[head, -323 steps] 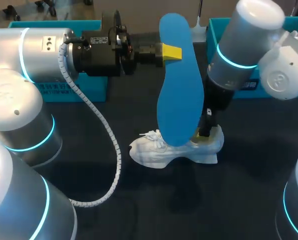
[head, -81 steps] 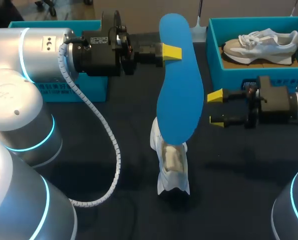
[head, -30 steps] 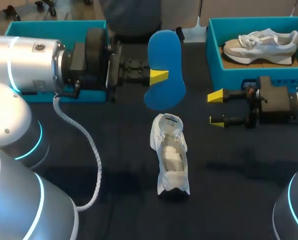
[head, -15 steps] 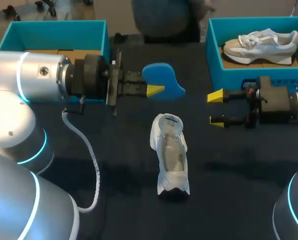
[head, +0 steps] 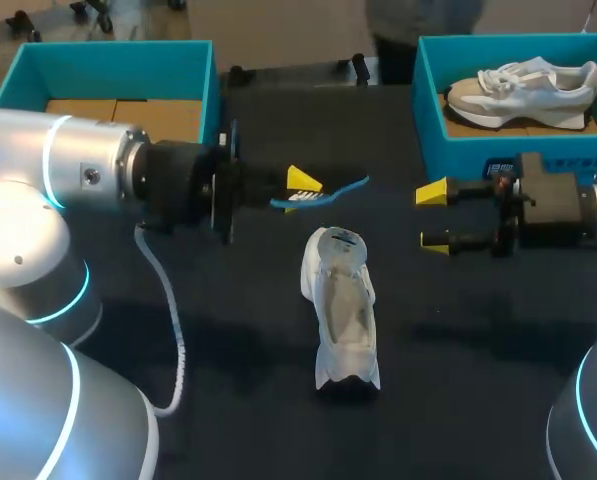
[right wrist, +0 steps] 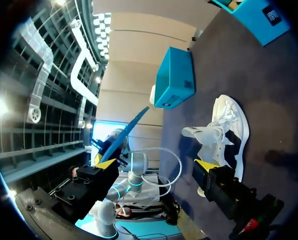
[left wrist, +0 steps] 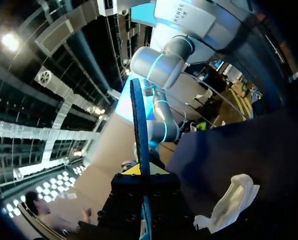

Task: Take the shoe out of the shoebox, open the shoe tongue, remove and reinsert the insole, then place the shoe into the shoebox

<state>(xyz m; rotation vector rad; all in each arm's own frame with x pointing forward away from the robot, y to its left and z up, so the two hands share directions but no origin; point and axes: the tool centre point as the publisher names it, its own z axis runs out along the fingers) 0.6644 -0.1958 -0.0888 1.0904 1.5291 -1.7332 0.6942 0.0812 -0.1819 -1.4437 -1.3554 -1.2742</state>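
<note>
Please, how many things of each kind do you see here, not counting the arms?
Shoes: 2, the table shoe and the boxed shoe
Boxes: 2, the left box and the right box
Insole: 1
Total: 5

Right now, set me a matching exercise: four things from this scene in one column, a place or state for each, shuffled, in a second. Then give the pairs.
Things
1. blue insole
2. all-white shoe
3. grey-and-white shoe
4. right hand

Places or states
A. inside the teal shoebox at the right
B. open, holding nothing
C. lying on the dark table, outside any box
D. clamped in the left hand, above the table

Pairs: 1-D, 2-C, 3-A, 4-B.
</note>
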